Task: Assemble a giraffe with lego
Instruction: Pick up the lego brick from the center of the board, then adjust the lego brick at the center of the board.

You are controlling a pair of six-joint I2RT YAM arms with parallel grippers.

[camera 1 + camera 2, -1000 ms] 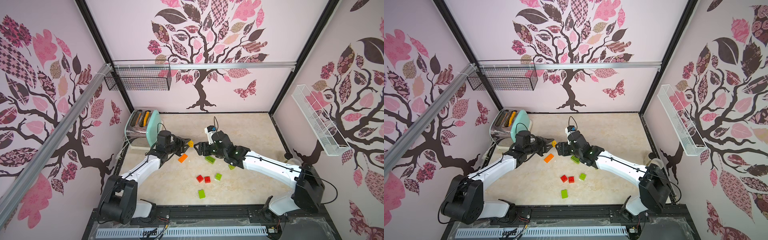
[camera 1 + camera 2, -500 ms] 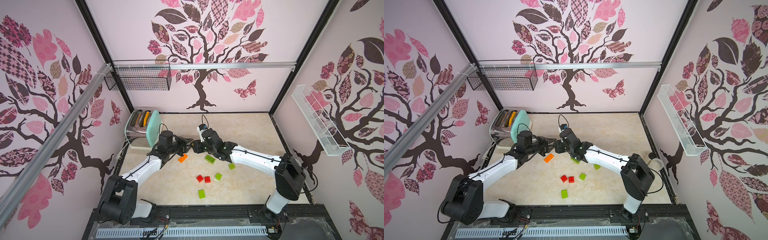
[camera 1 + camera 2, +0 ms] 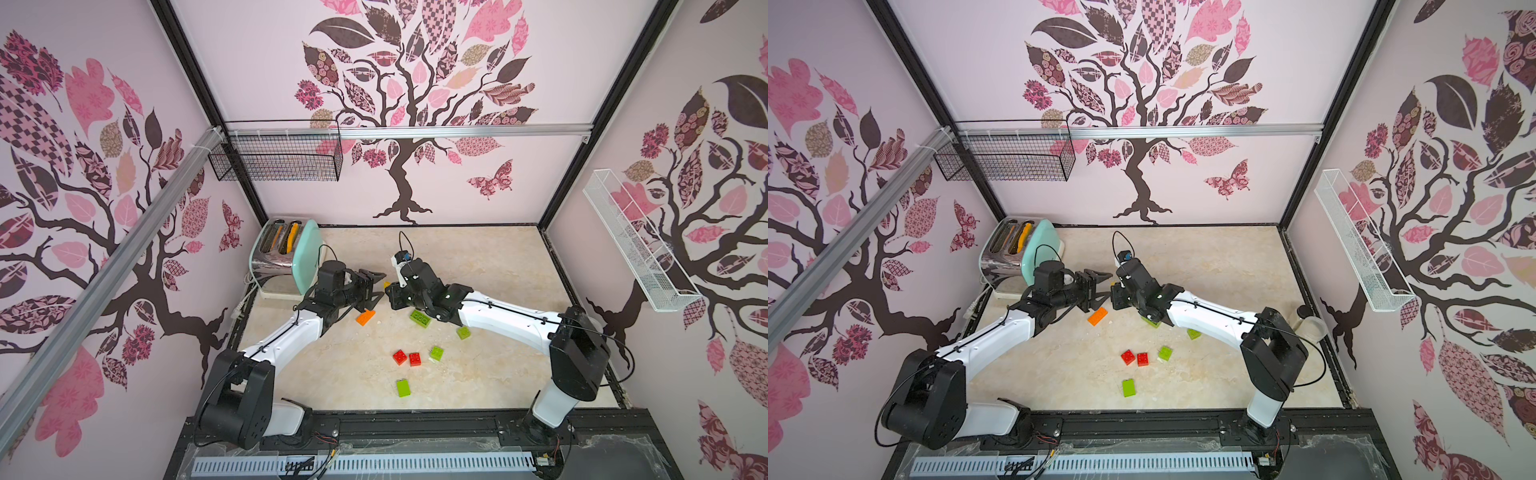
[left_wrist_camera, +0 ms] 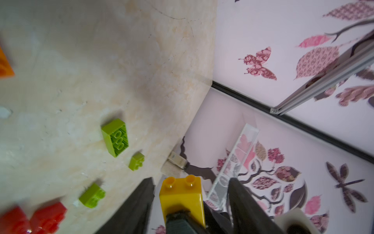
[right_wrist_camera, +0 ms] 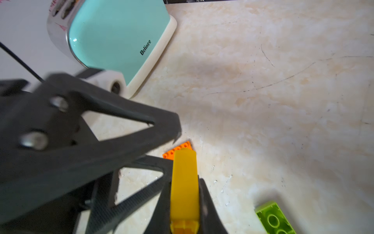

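The right gripper [image 5: 184, 182] is clamping the yellow brick [image 5: 183, 162] by its two flat sides, with the brick projecting past the fingertips and hanging above the table [image 3: 478, 257]. The left gripper [image 4: 191, 180] is facing it nose to nose with its jaws spread. One finger is standing on each side of the same brick with a visible gap at both, so it is gripping nothing. Judged step: a hand-over between the arms, at the point of separation. To do it well, the left arm should be drawing straight back along its own finger line, since any sideways drift is risking a knock that twists the brick in the right grip. The right squeeze should be staying firm until the arms are well apart. On the table near the meeting point the orange brick [image 3: 365, 318] is lying flat, and the long lime brick [image 3: 420, 319] is lying just beside the right arm. Two red bricks [image 3: 400, 357] are sitting side by side nearer the front, with the smaller lime bricks [image 3: 436, 353] scattered around them. No two bricks are showing as joined, so the giraffe is judged not yet begun.
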